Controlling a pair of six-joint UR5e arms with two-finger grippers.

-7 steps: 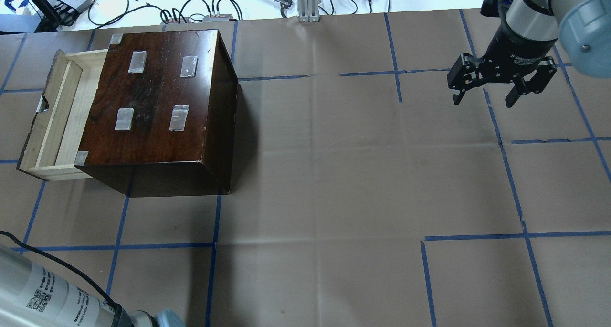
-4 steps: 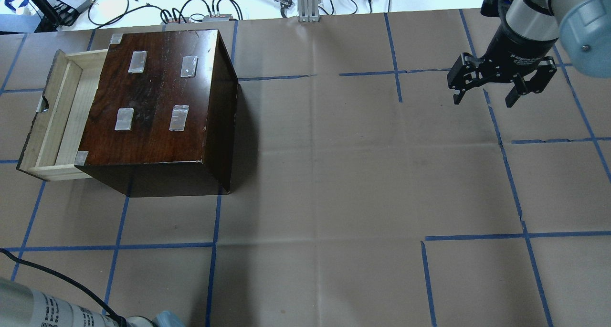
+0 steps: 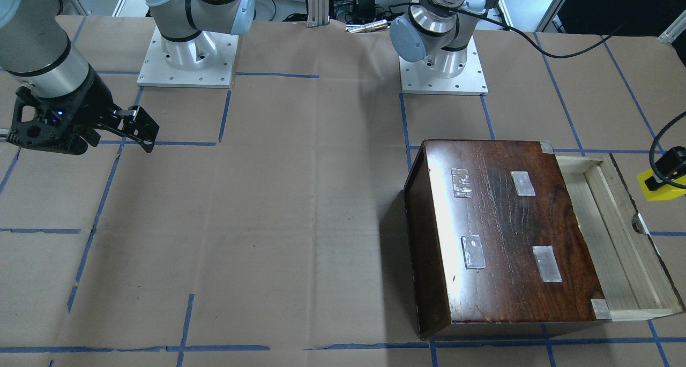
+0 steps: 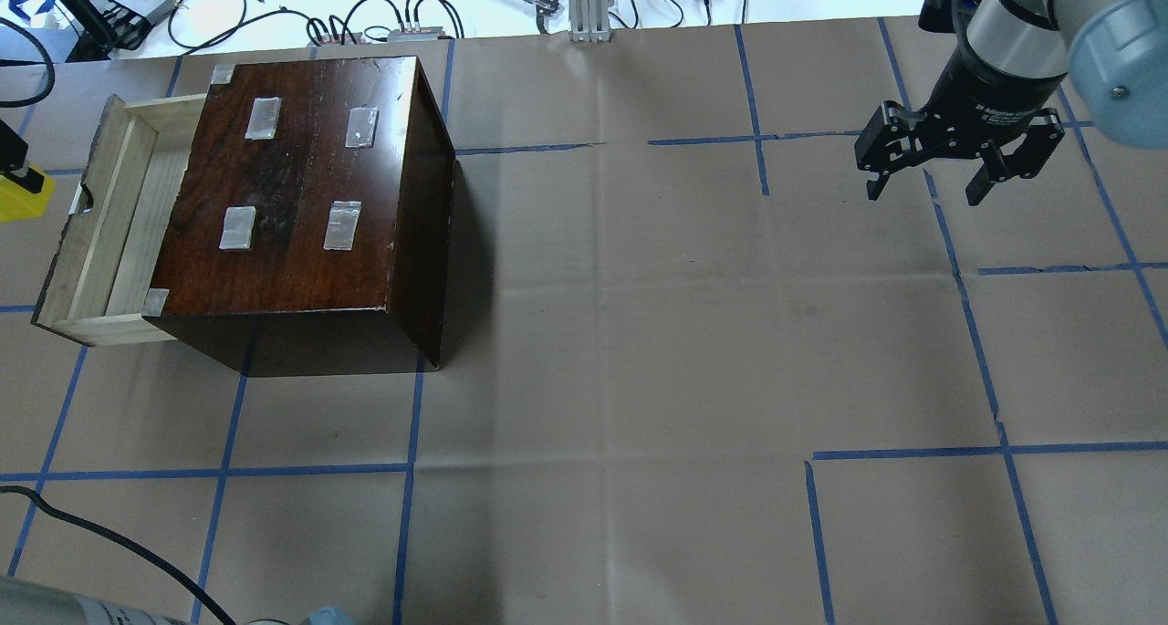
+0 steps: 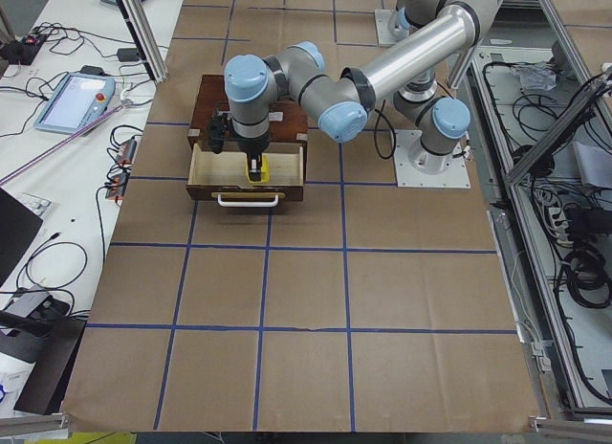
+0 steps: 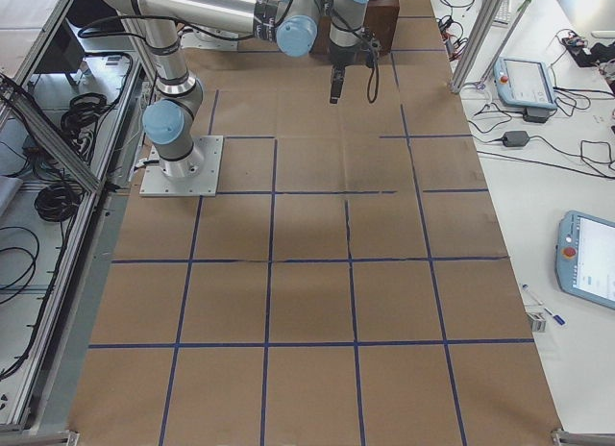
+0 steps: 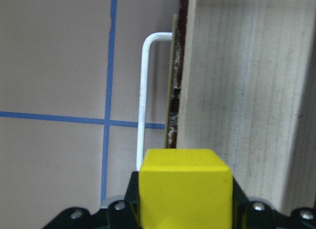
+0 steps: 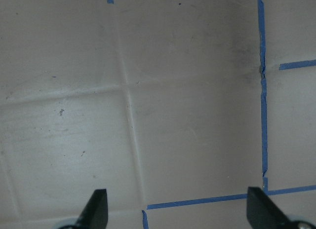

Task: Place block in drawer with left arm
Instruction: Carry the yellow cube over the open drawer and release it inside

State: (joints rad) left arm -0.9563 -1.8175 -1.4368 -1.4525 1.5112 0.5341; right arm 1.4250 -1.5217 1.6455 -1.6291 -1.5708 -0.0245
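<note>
The left gripper (image 5: 251,165) was clamped on the block (image 7: 185,187), which sat between its fingers, raised over the front edge of the open drawer (image 4: 128,233). In the wrist view the tray lay at 1 o'clock from the block and the white handle (image 7: 143,100) at 11 o'clock. The right gripper (image 4: 924,193) hung spread wide and empty over the paper, well apart at 3 o'clock of the cabinet (image 4: 301,187).

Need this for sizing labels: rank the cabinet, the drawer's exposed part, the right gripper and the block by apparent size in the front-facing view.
cabinet
drawer, exposed part
right gripper, close to the drawer part, so unsure
block, smallest by far
</note>
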